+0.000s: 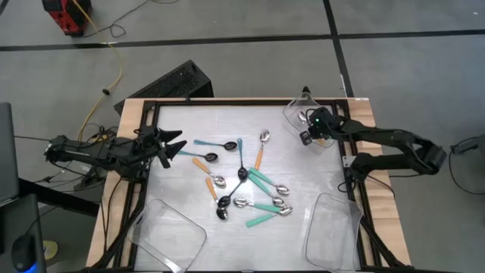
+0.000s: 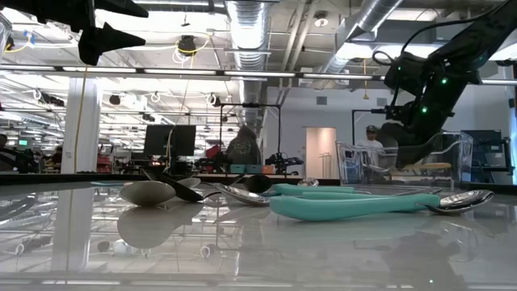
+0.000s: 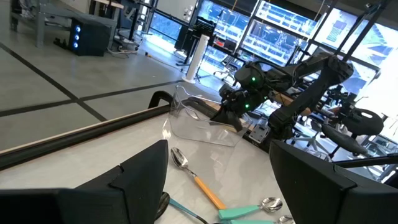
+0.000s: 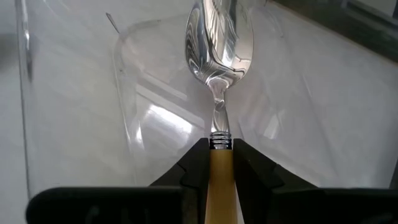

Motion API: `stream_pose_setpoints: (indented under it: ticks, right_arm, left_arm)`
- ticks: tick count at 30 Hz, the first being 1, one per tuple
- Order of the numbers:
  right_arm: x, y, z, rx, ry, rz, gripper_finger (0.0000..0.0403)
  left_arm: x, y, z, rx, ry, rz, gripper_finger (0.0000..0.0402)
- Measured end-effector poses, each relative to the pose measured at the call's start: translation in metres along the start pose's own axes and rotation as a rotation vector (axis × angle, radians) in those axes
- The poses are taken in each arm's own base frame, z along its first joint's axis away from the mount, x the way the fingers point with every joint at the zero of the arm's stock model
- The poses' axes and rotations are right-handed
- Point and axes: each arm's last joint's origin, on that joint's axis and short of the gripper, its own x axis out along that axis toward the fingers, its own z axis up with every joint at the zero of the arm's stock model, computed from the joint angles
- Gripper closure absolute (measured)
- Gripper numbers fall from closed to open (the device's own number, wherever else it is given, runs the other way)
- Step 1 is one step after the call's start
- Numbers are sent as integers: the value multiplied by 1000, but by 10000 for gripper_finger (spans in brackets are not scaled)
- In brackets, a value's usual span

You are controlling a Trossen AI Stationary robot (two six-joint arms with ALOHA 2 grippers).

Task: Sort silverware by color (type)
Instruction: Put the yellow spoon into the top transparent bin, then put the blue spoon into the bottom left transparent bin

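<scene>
Right gripper (image 4: 219, 163) is clamped on an orange-handled spoon with a silver bowl (image 4: 219, 43): fingers (image 4: 194, 167) pinch the handle just behind the ribbed collar, and the bowl sticks out straight ahead of the tips. The spoon hangs over the clear plastic tray at the table's far right corner (image 1: 297, 115). I can't tell whether the bowl touches the tray floor. The right arm reaches in from the right edge, elbow bent back, wrist over that tray.

The rest of the silverware lies in a loose pile at mid-table (image 1: 242, 182):
- thin blue-handled spoons with black bowls, e.g. (image 1: 214, 143)
- wide teal-green-handled spoons with silver bowls, e.g. (image 1: 263, 218)
- more orange-handled ones, e.g. (image 1: 261, 148)

Several cross or overlap near the centre.

Left gripper (image 1: 173, 144) hovers at the table's left side, just short of the nearest blue-handled spoon. Its fingers (image 3: 134, 180) are spread wide and hold nothing. The left arm lies stretched out, roughly level, coming in from the left edge.

Two more clear plastic trays sit at the near edge, one near-left (image 1: 167, 231) and one near-right (image 1: 333, 231).
</scene>
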Motion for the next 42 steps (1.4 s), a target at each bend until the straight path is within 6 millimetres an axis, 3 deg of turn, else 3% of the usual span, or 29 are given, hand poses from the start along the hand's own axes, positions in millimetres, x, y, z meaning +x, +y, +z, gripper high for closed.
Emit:
stream_pose_setpoints:
  ticks: [6, 17, 23, 31, 36, 42]
  right_arm:
    - [1, 0, -1, -1, 8, -1, 314]
    - [1, 0, 0, 0, 8, 1, 252]
    - [-4, 0, 3, 7, -28, 11, 237]
    - [-39, 1, 30, 41, -195, 144, 241]
    - [-65, 2, 41, 37, -283, 290, 241]
    - [-95, 14, 44, -116, -395, 453, 241]
  left_arm:
    - [0, 0, 0, -1, 0, 0, 136]
    - [0, 0, 0, 0, 0, 0, 136]
    - [0, 0, 0, 12, 6, -9, 136]
    - [1, 1, -5, 56, 59, -23, 136]
    - [11, -4, -14, 99, 126, -12, 136]
    - [29, -8, -30, 154, 220, 45, 136]
